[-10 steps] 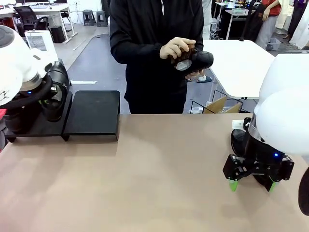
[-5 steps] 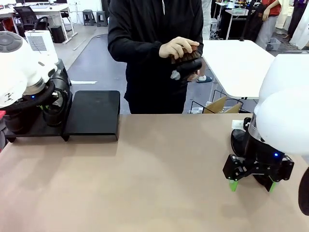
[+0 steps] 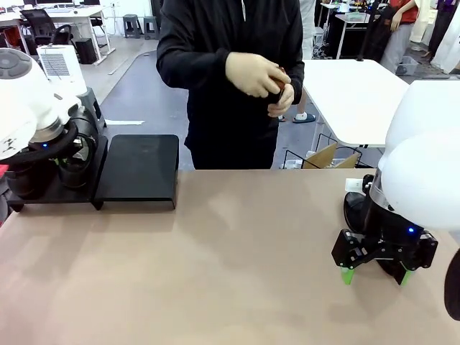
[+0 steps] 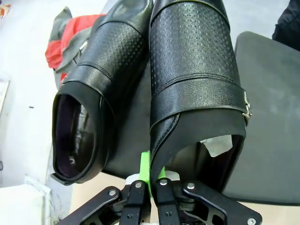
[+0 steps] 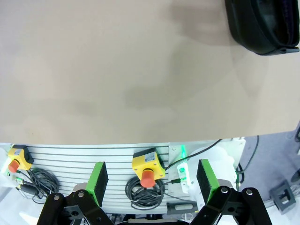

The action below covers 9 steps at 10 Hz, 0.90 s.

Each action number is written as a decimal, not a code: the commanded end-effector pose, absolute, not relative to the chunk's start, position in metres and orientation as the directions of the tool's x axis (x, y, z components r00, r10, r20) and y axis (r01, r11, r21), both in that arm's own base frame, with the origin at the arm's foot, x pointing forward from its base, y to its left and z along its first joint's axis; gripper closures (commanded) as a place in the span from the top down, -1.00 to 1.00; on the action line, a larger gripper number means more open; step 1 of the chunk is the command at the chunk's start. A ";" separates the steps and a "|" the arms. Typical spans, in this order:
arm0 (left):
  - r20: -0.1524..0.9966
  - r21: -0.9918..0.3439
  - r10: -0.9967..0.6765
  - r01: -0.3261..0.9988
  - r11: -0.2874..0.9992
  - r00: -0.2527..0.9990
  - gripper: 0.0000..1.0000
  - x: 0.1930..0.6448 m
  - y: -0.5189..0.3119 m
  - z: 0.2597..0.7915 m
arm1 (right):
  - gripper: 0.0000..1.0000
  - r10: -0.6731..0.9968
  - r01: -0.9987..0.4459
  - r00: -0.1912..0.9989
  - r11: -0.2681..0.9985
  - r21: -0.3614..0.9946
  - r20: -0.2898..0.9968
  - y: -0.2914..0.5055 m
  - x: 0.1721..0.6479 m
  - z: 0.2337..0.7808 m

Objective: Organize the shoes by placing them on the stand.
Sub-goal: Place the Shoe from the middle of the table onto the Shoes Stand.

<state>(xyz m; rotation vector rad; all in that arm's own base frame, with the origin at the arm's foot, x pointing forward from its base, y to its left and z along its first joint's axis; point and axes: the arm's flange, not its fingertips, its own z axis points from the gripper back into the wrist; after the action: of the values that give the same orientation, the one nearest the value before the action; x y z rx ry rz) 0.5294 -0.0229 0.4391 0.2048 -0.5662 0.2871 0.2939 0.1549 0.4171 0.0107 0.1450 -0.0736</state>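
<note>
Two glossy black shoes lie side by side on the black stand [image 4: 274, 117]. My left gripper [image 4: 152, 171] is shut on the heel rim of the right-hand shoe [image 4: 197, 79], with the other shoe [image 4: 89, 108] close beside it. In the front view this shoe [image 3: 74, 164] sits at the stand's [image 3: 140, 169] left end under my left arm. My right gripper [image 3: 374, 272] hovers open over the table with nothing between its green pads, and a third shoe [image 3: 354, 208] lies off to its right. The wrist view has that shoe [image 5: 262, 23] beyond and to the right of the open right gripper [image 5: 152, 180].
A person stands at the far side with both hands [image 3: 259, 75] closed around a small dark thing at chest height. The tan table [image 3: 215, 266] is bare across its middle. Beyond the table edge hang yellow emergency-stop boxes [image 5: 147, 166] and cables. A dark object [image 3: 453, 287] sits at the right edge.
The person's hands turned and closed over the shoe and brush they held, now almost hidden. My left arm shifted slightly at the stand. The right arm stayed still.
</note>
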 end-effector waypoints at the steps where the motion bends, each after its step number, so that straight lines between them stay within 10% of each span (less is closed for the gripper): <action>1: 0.577 0.132 0.209 -0.343 0.930 0.789 -1.00 0.540 -0.025 0.433 | 1.00 -0.071 0.074 0.988 0.997 0.014 -0.140 0.156 0.298 0.418; 4: 0.567 0.139 0.201 -0.334 0.932 0.799 -0.84 0.541 -0.024 0.427 | 1.00 -0.071 0.074 0.988 0.997 0.014 -0.140 0.156 0.298 0.418; 9: 0.613 0.172 0.189 -0.364 0.916 0.767 1.00 0.538 -0.023 0.429 | 1.00 -0.071 0.074 0.988 0.997 0.014 -0.140 0.156 0.298 0.418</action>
<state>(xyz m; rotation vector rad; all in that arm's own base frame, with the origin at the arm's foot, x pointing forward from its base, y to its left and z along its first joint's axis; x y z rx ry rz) 0.5356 -0.0210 0.4313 0.2568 -0.5924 0.2812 0.2939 0.1549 0.4171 0.0107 0.1450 -0.0736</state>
